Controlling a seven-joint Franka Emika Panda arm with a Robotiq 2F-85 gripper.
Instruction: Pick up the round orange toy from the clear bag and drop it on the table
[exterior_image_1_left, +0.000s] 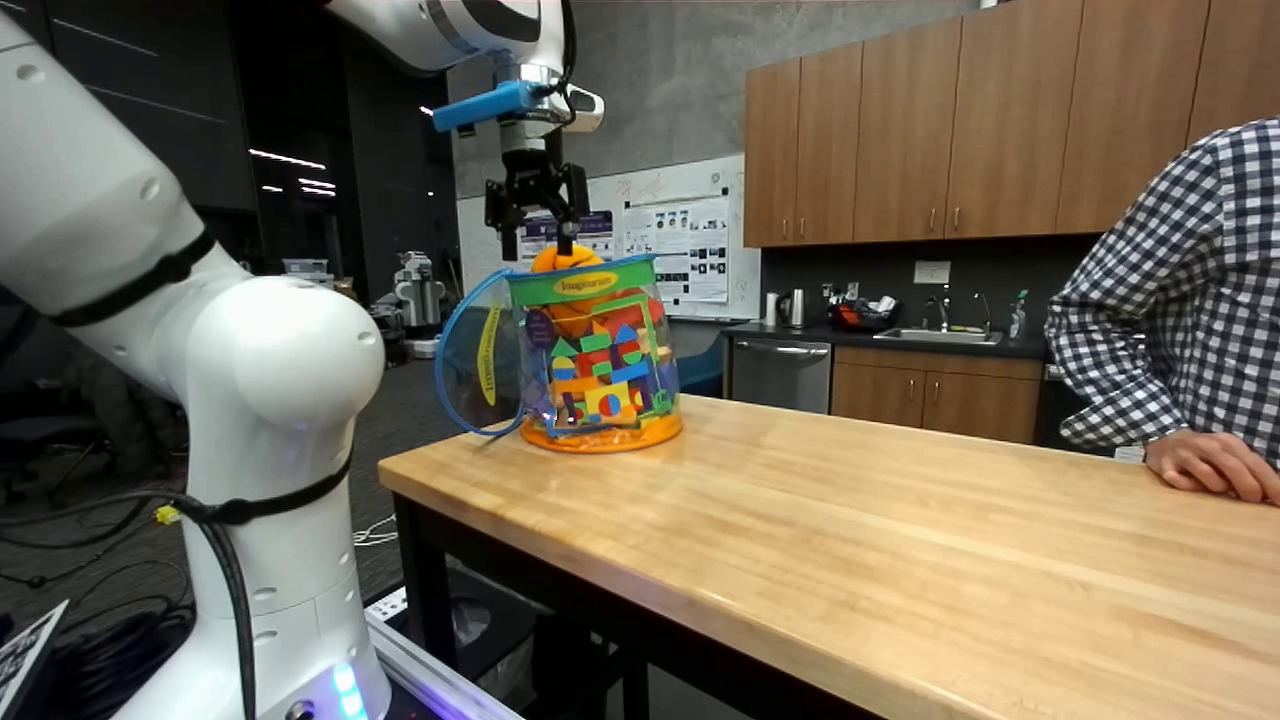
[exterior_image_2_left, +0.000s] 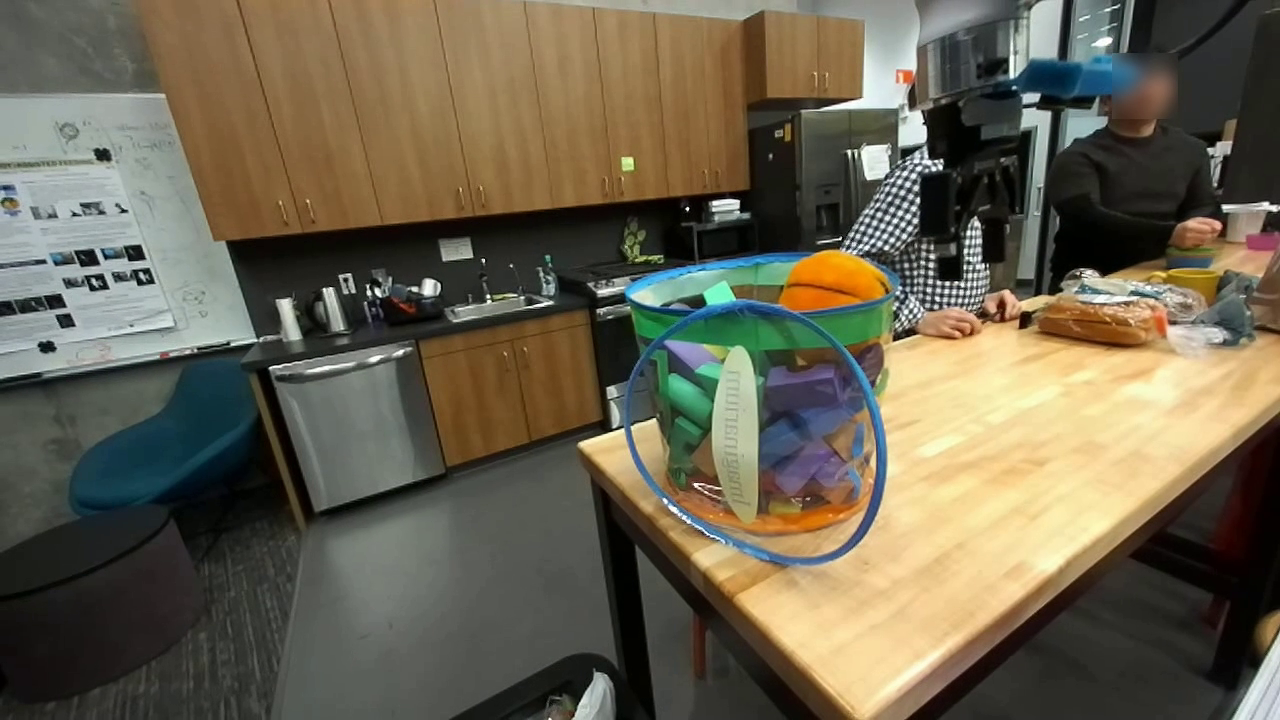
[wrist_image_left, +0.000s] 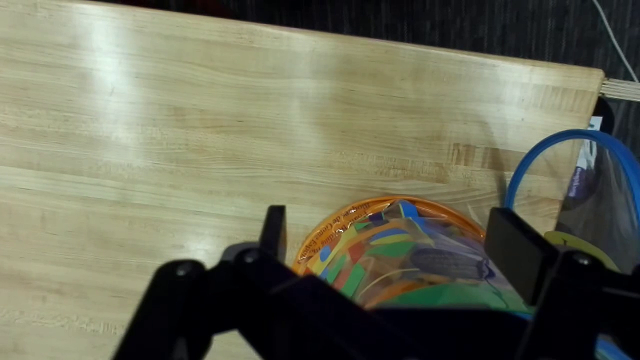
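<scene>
Here's the pincer (exterior_image_1_left: 538, 240), fingertips down above one end of the wooden table (exterior_image_1_left: 850, 520); its black fingers (wrist_image_left: 274, 232) are spread wide, and in the wrist view the side of the clear bag (exterior_image_1_left: 640, 272) shows below and between them; and there's the round orange toy (exterior_image_2_left: 835, 281) — near the fingertips yet apart from them, resting in the bag's mouth and bulging over the rim, dark seam lines across its skin; in an exterior view I catch a strip of background between toy and fingers, so the pincer hangs off to one side of it; how level the tips are with its top, I can't tell.

Lower than the pincer, inside the bag, toy blocks (exterior_image_2_left: 805, 385) crowd the see-through wall in green, purple and blue; the band round the top is green, the base orange; past a finger, on the side towards the table's short end, the blue-edged lid (exterior_image_1_left: 488, 355) hangs down at a slant.

Farther along from the pincer is a person in a checked shirt (exterior_image_1_left: 1165, 290); beyond, well apart from the pincer, lie a bagged loaf (exterior_image_2_left: 1100, 318) and a yellow mug (exterior_image_2_left: 1195, 282); farther still, someone in a dark top (exterior_image_2_left: 1130, 190) — face blurred; behind the pincer, a whiteboard (exterior_image_1_left: 690, 180) carries posters.
</scene>
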